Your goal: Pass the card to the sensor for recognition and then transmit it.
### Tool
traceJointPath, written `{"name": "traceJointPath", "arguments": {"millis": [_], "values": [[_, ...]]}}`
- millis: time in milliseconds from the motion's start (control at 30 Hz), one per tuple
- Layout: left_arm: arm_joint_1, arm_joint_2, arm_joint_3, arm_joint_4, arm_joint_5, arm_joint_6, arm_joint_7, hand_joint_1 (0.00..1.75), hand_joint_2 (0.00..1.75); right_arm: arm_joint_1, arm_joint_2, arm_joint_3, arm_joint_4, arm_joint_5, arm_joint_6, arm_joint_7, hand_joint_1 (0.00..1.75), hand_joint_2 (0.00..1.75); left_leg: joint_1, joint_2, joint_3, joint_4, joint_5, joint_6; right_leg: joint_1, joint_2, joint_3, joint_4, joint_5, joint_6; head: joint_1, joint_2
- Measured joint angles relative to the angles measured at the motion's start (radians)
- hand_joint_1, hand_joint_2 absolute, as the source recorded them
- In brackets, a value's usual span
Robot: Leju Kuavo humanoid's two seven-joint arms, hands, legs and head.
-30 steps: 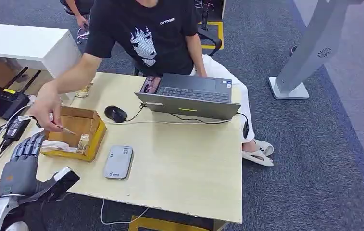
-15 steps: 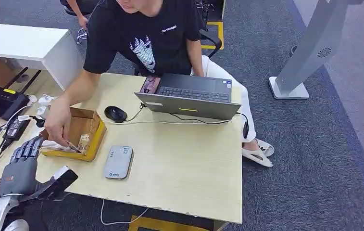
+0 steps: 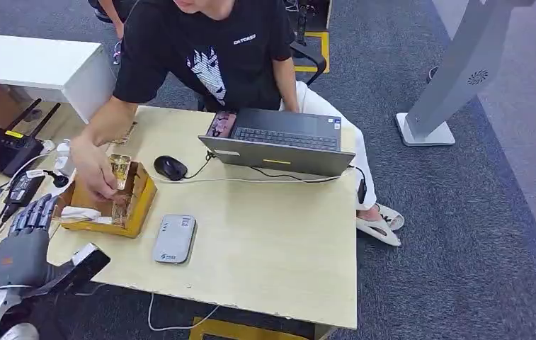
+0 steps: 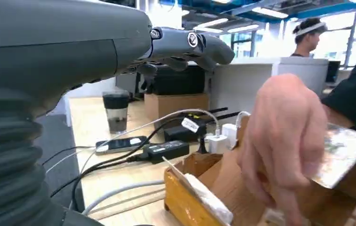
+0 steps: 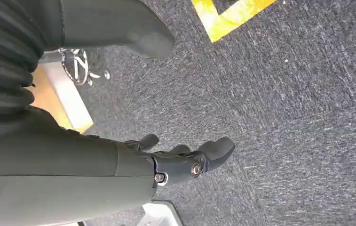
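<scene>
change: since a second ago the person's hand (image 3: 95, 170) has gone from the far left of the cardboard box (image 3: 134, 205), dipped inside it, and now lifts a shiny card (image 3: 119, 170) above its far edge; the robot's left hand (image 3: 27, 237) has eased slightly back toward the near left.
card place: held upright in the person's fingers, over the box at the left of the table (image 3: 272, 234), well left of the grey sensor (image 3: 174, 239).
left hand: released, fingers spread, holding nothing, hovering by the table's near left corner just beside the box.
right hand (image 5: 185, 162): hanging over the carpet, fingers open and nearly straight, nothing in them.
handling: judging by its look the card is light, thin, stiff and glossy, so likely slippery; best pinched by one short edge, leaving its face free for the sensor.
around: mouse (image 3: 170, 168) and open laptop (image 3: 279, 142) on the far side; router (image 3: 11, 149), phone and cables at far left.
in the way: the person's arm and the box wall stand between the left hand and the card; the path from box to sensor looks short.
</scene>
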Motion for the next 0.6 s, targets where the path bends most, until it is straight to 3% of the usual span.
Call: {"name": "traceJointPath", "arguments": {"millis": [600], "values": [[0.023,-0.014,-0.019,-0.064,-0.024,0.008,-0.002,0.00,1.75,0.000,0.000,-0.009,0.000,-0.006,0.001,0.001,0.00,1.75,0.000,0.000,0.000,0.000,0.000,0.000,0.000,0.000,0.000,0.000,0.000,0.000,0.000,0.000]]}}
